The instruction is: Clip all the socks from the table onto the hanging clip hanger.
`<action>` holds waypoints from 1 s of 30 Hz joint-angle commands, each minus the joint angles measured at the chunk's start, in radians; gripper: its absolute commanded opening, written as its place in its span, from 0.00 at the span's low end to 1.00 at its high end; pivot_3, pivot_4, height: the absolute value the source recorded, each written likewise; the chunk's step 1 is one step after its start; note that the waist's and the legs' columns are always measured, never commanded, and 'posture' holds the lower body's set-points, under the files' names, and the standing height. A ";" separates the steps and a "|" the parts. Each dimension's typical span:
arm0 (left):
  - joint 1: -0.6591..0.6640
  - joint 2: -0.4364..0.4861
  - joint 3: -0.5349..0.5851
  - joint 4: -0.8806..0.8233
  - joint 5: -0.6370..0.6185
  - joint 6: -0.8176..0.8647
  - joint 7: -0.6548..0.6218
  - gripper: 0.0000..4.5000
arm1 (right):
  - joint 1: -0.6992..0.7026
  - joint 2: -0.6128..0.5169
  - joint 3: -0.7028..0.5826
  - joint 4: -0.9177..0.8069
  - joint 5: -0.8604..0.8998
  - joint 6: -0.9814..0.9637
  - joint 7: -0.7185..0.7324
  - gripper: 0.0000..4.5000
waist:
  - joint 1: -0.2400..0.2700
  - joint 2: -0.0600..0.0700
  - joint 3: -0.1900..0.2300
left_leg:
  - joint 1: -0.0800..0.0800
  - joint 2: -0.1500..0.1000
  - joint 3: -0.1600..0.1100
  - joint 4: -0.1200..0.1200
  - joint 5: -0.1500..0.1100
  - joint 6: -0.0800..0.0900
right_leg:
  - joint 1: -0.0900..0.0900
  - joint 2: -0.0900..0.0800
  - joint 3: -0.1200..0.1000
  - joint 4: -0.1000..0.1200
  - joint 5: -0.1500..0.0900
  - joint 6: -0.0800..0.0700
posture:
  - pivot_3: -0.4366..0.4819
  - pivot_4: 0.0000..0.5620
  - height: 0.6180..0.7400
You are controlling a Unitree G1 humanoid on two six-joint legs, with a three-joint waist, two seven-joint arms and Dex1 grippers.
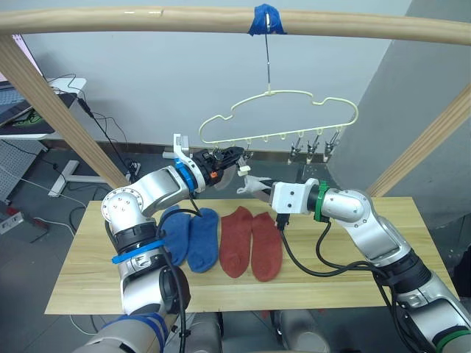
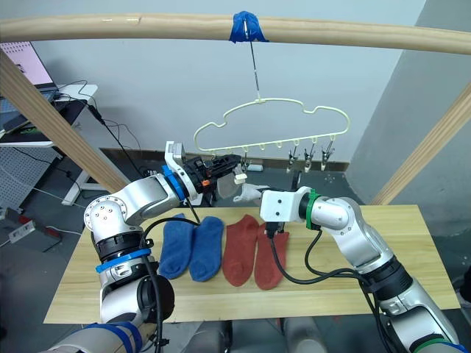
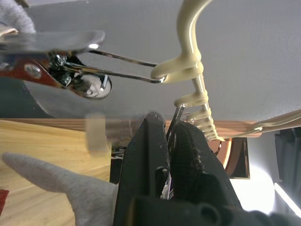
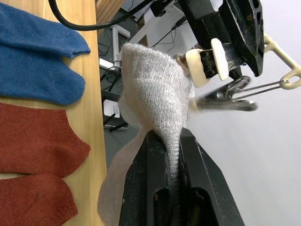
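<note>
In front of me a pale grey wall (image 1: 147, 81); dark floor (image 1: 44, 220) with trailing cables (image 1: 110, 140); a white desk (image 1: 51, 92) far left.

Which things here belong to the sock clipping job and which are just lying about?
Job:
grey sock in the right claw
left claw pinching a clip
clip hanger
blue socks
red socks
table

Lying about:
wooden rail
blue tape
floor cables

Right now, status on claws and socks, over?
Left claw pinching a hanger clip. Right claw shut on grey sock, raised to that clip. Four socks on table. Nothing in the way.
</note>
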 commanded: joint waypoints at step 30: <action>0.040 0.056 -0.104 0.029 -0.067 -0.073 -0.036 0.03 | -0.026 0.043 -0.043 -0.046 -0.040 -0.020 0.001 0.00 | 0.001 0.000 0.000 | 0.000 0.000 0.000 0.004 0.000 0.000 | 0.001 0.000 0.000 0.000 0.002 0.001 | 0.30 0.39 1.00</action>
